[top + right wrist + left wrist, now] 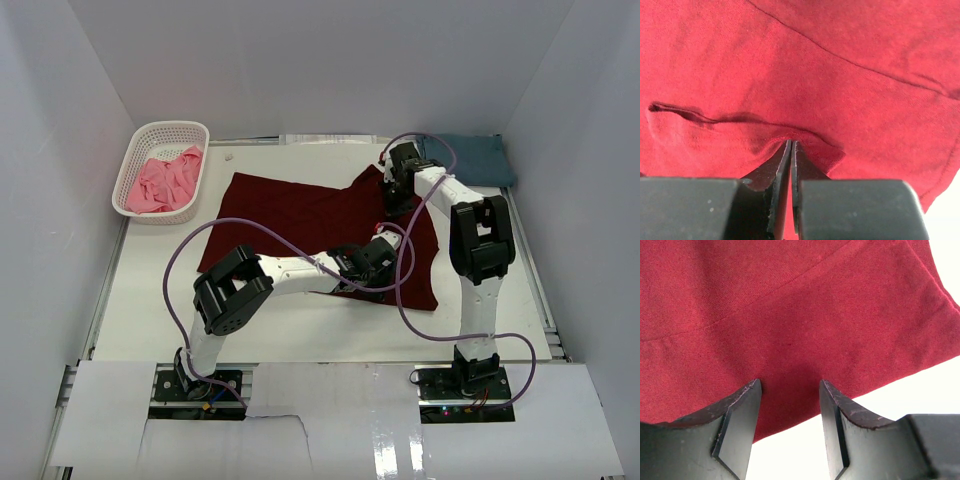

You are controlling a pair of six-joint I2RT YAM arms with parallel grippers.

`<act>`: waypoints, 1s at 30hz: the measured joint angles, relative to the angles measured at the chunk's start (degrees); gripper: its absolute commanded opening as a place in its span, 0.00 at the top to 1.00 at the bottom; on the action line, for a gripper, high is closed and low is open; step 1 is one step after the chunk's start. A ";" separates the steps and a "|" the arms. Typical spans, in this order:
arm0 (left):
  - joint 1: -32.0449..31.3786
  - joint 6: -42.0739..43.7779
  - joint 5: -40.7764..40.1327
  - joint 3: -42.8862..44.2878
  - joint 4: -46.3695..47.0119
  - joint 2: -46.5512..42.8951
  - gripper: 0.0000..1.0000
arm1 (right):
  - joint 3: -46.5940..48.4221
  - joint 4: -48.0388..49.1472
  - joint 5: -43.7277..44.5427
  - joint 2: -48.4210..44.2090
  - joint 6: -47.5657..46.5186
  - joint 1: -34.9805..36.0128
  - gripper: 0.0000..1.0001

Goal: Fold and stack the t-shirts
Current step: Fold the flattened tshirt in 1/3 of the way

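The dark maroon t-shirt (290, 215) lies spread over the middle of the table. My right gripper (791, 143) is shut on a pinched fold of its cloth (805, 90); from above it (394, 203) sits at the shirt's far right part. My left gripper (790, 384) is open, with its fingertips resting on the maroon cloth (790, 315) just inside an edge and nothing gripped; from above it (384, 244) is at the shirt's right side. The pink t-shirt (165, 182) is bunched in the basket. The slate-blue t-shirt (478, 158) lies at the back right.
The white lattice basket (140, 138) stands at the back left. White walls close in the table (300, 330) on three sides. Purple cables loop over the maroon shirt from both arms.
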 measured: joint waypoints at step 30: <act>-1.68 -2.67 4.72 2.89 -6.38 -2.34 0.33 | -0.70 11.06 7.43 -6.78 -0.28 -0.81 0.83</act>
